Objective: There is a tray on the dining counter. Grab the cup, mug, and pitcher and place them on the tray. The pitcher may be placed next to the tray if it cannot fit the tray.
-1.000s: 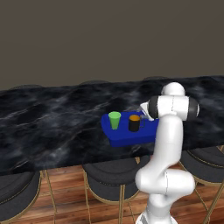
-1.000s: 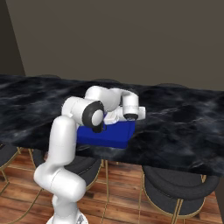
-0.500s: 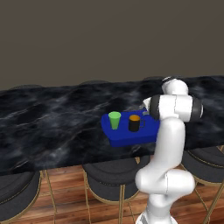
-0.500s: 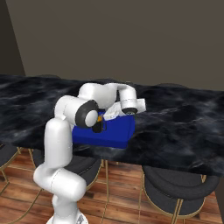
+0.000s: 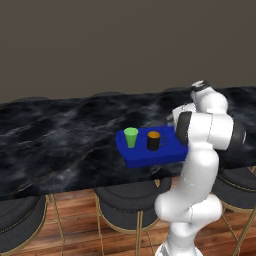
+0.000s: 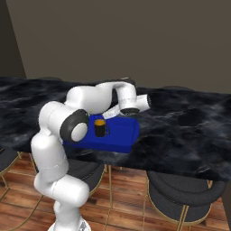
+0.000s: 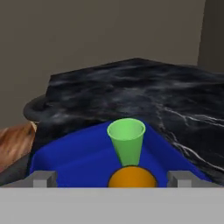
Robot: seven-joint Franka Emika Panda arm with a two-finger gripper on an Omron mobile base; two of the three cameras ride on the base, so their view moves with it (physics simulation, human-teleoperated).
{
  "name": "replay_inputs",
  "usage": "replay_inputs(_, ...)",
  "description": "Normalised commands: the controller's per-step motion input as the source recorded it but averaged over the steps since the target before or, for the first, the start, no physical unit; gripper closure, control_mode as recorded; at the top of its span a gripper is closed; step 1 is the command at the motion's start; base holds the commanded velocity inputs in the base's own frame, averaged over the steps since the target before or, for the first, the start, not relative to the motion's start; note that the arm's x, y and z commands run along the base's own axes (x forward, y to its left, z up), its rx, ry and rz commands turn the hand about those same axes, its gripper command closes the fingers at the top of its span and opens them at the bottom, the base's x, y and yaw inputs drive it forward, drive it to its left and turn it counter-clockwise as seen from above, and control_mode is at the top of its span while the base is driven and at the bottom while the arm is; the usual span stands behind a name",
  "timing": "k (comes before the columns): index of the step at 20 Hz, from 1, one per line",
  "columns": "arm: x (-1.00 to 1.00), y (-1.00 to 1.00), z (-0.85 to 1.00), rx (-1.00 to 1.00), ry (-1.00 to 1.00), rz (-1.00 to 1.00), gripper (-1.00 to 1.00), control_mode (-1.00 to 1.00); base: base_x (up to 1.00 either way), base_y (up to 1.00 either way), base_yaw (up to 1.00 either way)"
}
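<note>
The bright blue tray (image 5: pixel 150 152) lies on the black marble dining counter (image 5: pixel 60 145). On it stand the green cup (image 5: pixel 131 136) and, just to its right, the black mug (image 5: pixel 153 140) with its orange inside. In the hand view my gripper (image 7: pixel 111 179) is open, its fingertips (image 7: pixel 41 178) wide apart on either side of the mug's orange top (image 7: pixel 132 178). The cup (image 7: pixel 127 141) stands upright just beyond it on the tray (image 7: pixel 74 157). From the right base view, my hand hovers over the tray (image 6: pixel 122 137) just behind the mug (image 6: pixel 100 127). The pitcher is out of view.
Round dark stools (image 5: pixel 130 200) on gold legs stand under the counter's near edge, above a wooden floor. The marble top (image 6: pixel 189 135) stretches to both sides of the tray. A plain wall runs behind the counter.
The arm's elbow has sunk a little and the hand has drawn slightly up and back from the mug. Cup, mug and tray have not moved.
</note>
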Motion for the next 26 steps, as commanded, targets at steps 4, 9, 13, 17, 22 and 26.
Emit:
replay_inputs(4, -0.42, 0.0, 0.56, -0.09, 0.12, -0.32, -1.0, -1.0, 0.0, 0.0, 0.0)
replay_inputs(9, -0.42, 0.0, 0.57, -0.08, 0.14, -0.36, -1.0, -1.0, 0.0, 0.0, 0.0)
replay_inputs(13, -0.43, 0.0, 0.51, -0.08, 0.14, -0.38, -1.0, -1.0, 0.0, 0.0, 0.0)
replay_inputs(17, -0.38, 0.0, 0.6, -0.08, 0.16, -0.41, -1.0, -1.0, 0.0, 0.0, 0.0)
replay_inputs(22, -0.31, 0.0, 0.51, -0.11, 0.17, -0.46, -1.0, -1.0, 0.0, 0.0, 0.0)
replay_inputs(26, -0.28, 0.0, 0.23, -0.17, 0.11, -0.37, -1.0, -1.0, 0.0, 0.0, 0.0)
